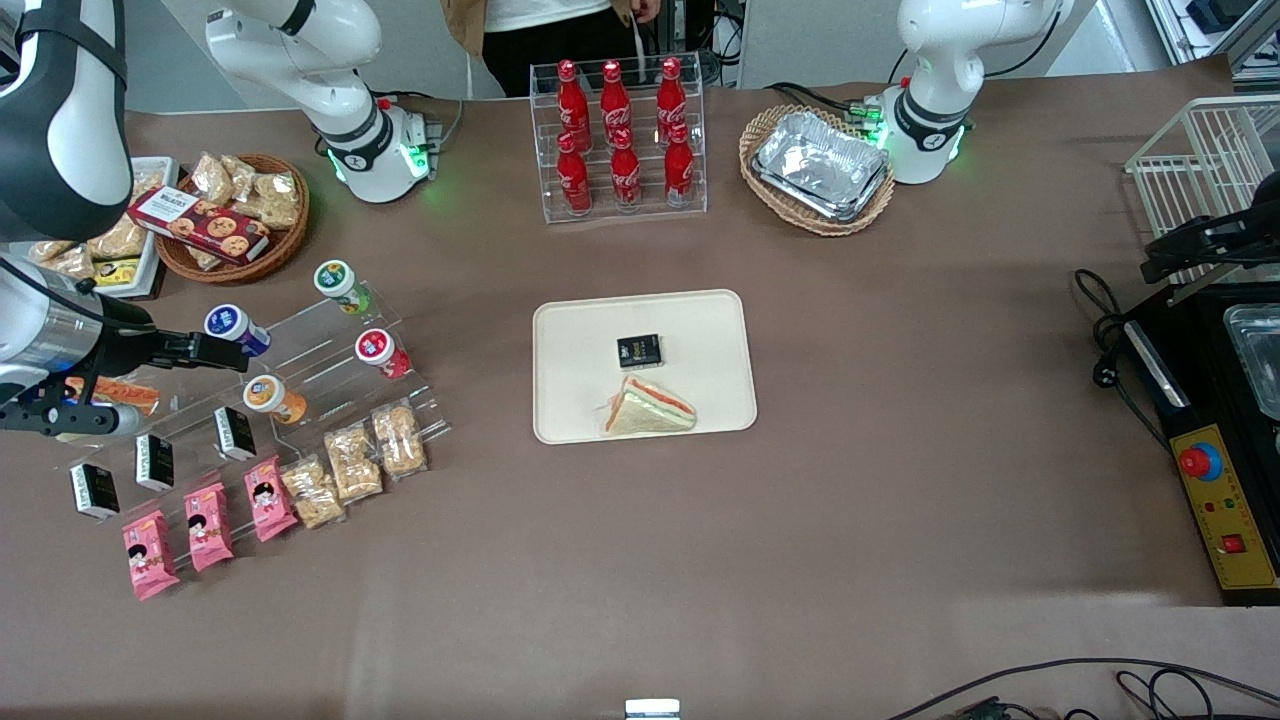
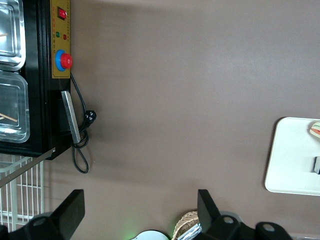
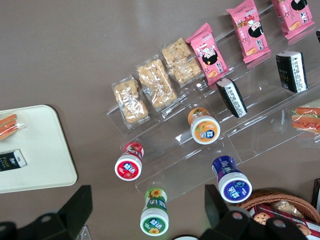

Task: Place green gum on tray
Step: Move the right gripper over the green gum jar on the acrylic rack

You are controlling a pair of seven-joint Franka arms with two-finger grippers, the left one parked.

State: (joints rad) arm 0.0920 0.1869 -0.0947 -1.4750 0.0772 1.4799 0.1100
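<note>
At the left edge of the front view, the working arm's gripper (image 1: pixel 215 351) hangs with its fingers apart and empty above a clear acrylic stepped rack (image 1: pixel 330 375), close beside the blue gum (image 1: pixel 236 329); further right in the frame's upper left, the green gum (image 1: pixel 341 285), a small glossy cylinder with a white round cap, lies tilted on the rack's topmost step. At centre sits the tray (image 1: pixel 570 330), smooth matte cream with rounded corners, carrying a wrapped sandwich (image 1: pixel 648 408) and a small black packet (image 1: pixel 639 350). The likely slips: closing on the look-alike blue bottle, or the slick cylinder rolling off the acrylic when nudged.
</note>
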